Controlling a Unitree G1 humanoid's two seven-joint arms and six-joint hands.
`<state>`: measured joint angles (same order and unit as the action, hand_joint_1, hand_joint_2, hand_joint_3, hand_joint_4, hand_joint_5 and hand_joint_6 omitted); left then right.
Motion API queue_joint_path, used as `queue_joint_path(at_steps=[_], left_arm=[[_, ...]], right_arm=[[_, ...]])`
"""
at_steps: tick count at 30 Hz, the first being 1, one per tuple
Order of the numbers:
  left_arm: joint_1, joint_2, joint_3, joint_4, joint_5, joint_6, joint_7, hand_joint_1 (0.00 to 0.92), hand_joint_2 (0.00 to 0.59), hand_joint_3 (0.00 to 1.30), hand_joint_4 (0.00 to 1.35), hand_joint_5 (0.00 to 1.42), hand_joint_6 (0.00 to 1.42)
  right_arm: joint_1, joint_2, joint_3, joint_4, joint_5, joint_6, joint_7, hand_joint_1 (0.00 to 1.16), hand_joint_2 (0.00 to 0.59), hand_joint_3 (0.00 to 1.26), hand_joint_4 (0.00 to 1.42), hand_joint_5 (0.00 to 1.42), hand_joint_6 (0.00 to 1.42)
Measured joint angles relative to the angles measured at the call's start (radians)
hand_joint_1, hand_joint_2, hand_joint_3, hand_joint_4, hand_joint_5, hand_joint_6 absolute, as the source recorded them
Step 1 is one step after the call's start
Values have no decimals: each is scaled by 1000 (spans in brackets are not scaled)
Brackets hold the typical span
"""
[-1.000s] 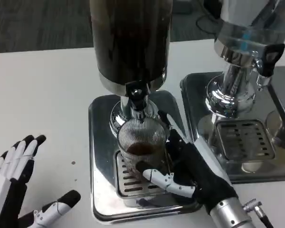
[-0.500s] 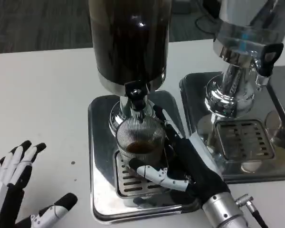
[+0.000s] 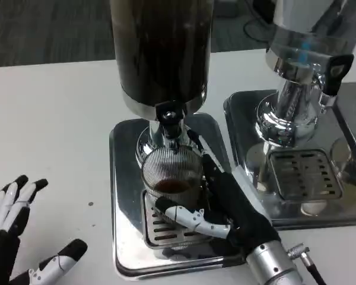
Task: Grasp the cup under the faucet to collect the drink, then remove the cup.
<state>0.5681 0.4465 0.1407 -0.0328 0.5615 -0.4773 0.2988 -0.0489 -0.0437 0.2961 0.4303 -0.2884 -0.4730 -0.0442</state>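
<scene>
Ribbed clear glass, the cup (image 3: 171, 178) stands on the slotted drip grate (image 3: 160, 228) directly beneath the black faucet (image 3: 169, 114) of the dark drink dispenser (image 3: 161, 50), and a shallow layer of brown liquid shows at its bottom. Judged from this, collection has begun but the cup is far from full; whether drink is running from the faucet at this instant cannot be told. The grasp step appears still under way: the right hand (image 3: 225, 205) is closing around the cup from the side away from the left hand, a white and black thumb crossing in front of the cup's base and dark fingers (image 3: 204, 157) reaching up along its far wall beside the faucet. That hand is not yet closed about the cup; whether it touches it cannot be told. Remaining, by my assessment, are the rest of the grasp, the rest of the filling and the removal of the cup from under the faucet, clear of the steel tray (image 3: 123, 178). The left hand (image 3: 15, 237) is held above the white table (image 3: 53, 119) well apart from the cup, on the side opposite the second, silver dispenser (image 3: 302, 65), fingers spread and holding nothing.
</scene>
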Motion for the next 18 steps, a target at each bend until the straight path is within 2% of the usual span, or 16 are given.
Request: queue_joint_path(at_steps=[6, 12, 18], left_arm=[[13, -5, 0, -5, -1, 0, 0, 0, 123, 128, 0, 0, 0], [11, -4, 7, -5, -6, 0, -2, 0, 129, 132, 0, 0, 0], [13, -4, 18, -10, -6, 0, -16, 0, 131, 135, 0, 0, 0]], right_arm=[[0, 5, -3, 4, 0, -3, -9, 726, 169, 21, 153, 257, 437], [-12, 32, -3, 37, -6, -17, -39, 756, 169, 55, 191, 302, 503], [-14, 34, -2, 42, -19, -19, -53, 805, 161, 100, 229, 367, 578]])
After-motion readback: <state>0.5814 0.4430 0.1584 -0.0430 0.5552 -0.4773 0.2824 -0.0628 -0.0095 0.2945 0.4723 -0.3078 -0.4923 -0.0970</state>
